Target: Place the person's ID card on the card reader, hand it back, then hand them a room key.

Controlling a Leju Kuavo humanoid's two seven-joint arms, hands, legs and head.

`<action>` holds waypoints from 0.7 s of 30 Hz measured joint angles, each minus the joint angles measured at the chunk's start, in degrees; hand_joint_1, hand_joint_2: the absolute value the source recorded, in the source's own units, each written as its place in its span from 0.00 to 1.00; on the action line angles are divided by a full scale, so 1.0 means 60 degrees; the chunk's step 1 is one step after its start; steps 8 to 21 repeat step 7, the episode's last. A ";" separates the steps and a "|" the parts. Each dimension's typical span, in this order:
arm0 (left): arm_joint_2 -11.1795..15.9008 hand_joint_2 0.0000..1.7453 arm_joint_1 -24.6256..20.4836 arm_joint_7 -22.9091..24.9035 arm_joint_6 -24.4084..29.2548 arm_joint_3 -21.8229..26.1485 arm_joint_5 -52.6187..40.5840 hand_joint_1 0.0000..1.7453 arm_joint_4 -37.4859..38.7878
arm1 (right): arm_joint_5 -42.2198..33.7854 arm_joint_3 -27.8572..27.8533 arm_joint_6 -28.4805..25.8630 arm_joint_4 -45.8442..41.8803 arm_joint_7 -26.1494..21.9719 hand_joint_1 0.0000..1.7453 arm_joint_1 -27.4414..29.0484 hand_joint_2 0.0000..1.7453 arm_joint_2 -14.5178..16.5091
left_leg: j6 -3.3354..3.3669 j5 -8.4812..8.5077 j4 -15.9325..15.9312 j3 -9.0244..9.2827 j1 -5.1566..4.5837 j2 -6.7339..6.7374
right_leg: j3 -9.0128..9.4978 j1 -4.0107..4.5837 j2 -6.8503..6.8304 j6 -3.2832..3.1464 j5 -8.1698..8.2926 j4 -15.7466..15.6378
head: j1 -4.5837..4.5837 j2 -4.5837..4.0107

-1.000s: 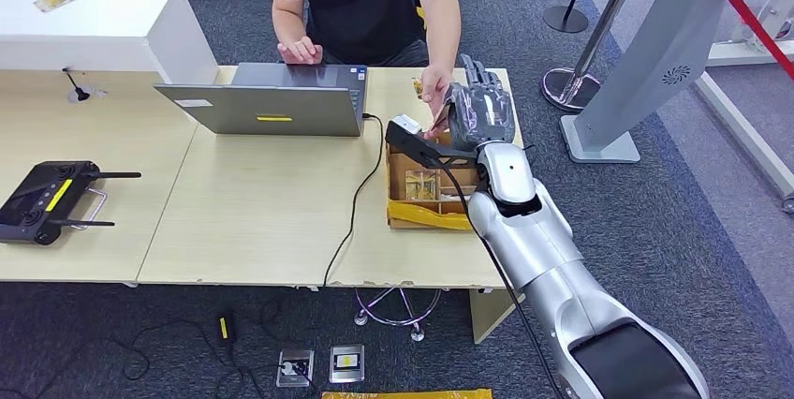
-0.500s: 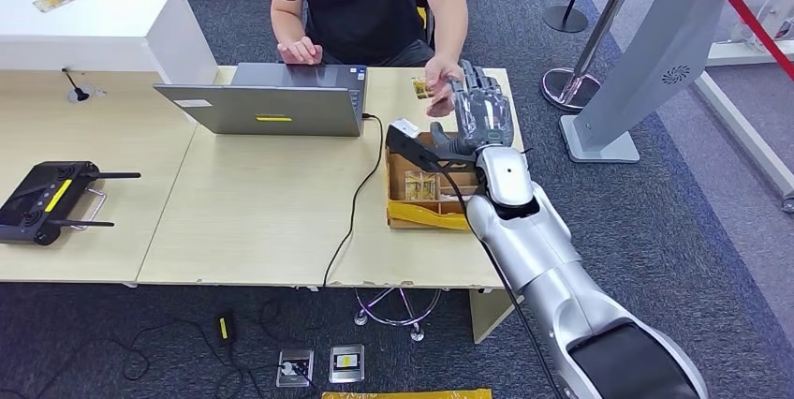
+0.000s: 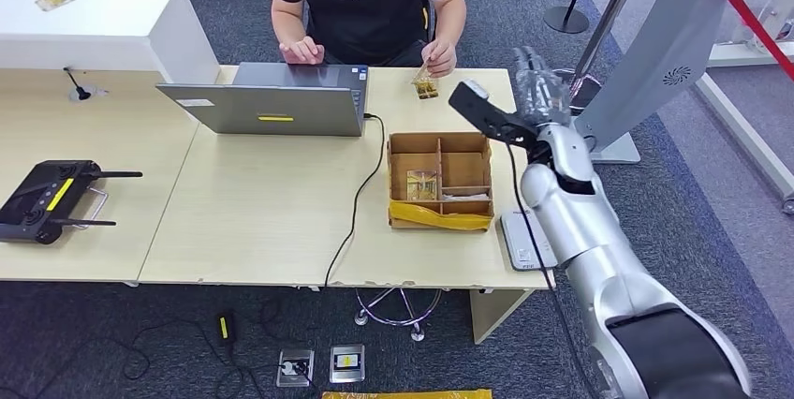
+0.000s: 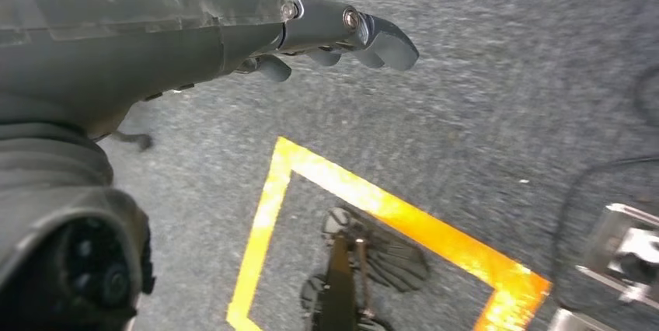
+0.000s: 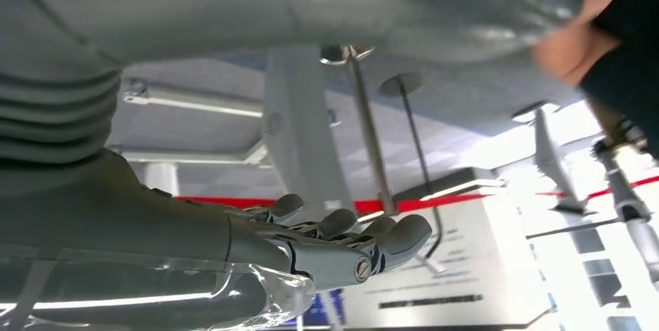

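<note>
Card (image 3: 426,83) sits not in the robot's right hand (image 3: 536,81) but in the person's hand (image 3: 437,57), beyond the box's far side. I cannot tell whether it is the ID card or a room key.

The right hand is raised in the air, beyond the box (image 3: 438,137) and off to its right. Its fingers (image 5: 342,242) are stretched out and a little apart, with nothing in them. The left hand (image 4: 233,28) hangs over the carpet, far from the box, and is also loose and empty.

Just right of the box's near corner, a flat grey reader (image 3: 524,240) lies at the table (image 3: 253,221) edge, directly under the silver right arm. Inside the box, a small card-like piece (image 3: 421,184) lies flat in a compartment on the left. A laptop (image 3: 267,104) stands left of the box, and its cable (image 3: 360,198) runs past the box's left wall.

Risks, as I judge them:
- If the arm lowers carelessly, it could nudge the reader off the table edge.
- A thin card lying flat between low walls is hard to pinch, so thick fingers may slip.
- Those fingers may also catch a wall and drag the light box.
- Reaching across toward the person could bump their hand.
</note>
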 joint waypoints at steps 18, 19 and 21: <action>0.0120 0.00 0.0026 -0.0521 -0.0533 0.0000 0.0067 0.00 0.0001 | -0.0072 -0.0993 -0.0900 0.0689 -0.0714 0.00 -0.0490 0.00 -0.2005 | 0.0007 -0.0005 0.0008 -0.0012 -0.0001 -0.0017 | -0.0003 -0.0001 -0.0016 0.0001 0.0006 -0.0021 | -0.0002 0.0000; 0.0120 0.00 0.0026 -0.0521 -0.0533 0.0000 0.0067 0.00 0.0001 | -0.0072 -0.0993 -0.0900 0.0689 -0.0714 0.00 -0.0490 0.00 -0.2005 | 0.0007 -0.0005 0.0008 -0.0012 -0.0001 -0.0017 | -0.0003 -0.0001 -0.0016 0.0001 0.0006 -0.0021 | -0.0002 0.0000; 0.0120 0.00 0.0026 -0.0521 -0.0533 0.0000 0.0067 0.00 0.0001 | -0.0072 -0.0993 -0.0900 0.0689 -0.0714 0.00 -0.0490 0.00 -0.2005 | 0.0007 -0.0005 0.0008 -0.0012 -0.0001 -0.0017 | -0.0003 -0.0001 -0.0016 0.0001 0.0006 -0.0021 | -0.0002 0.0000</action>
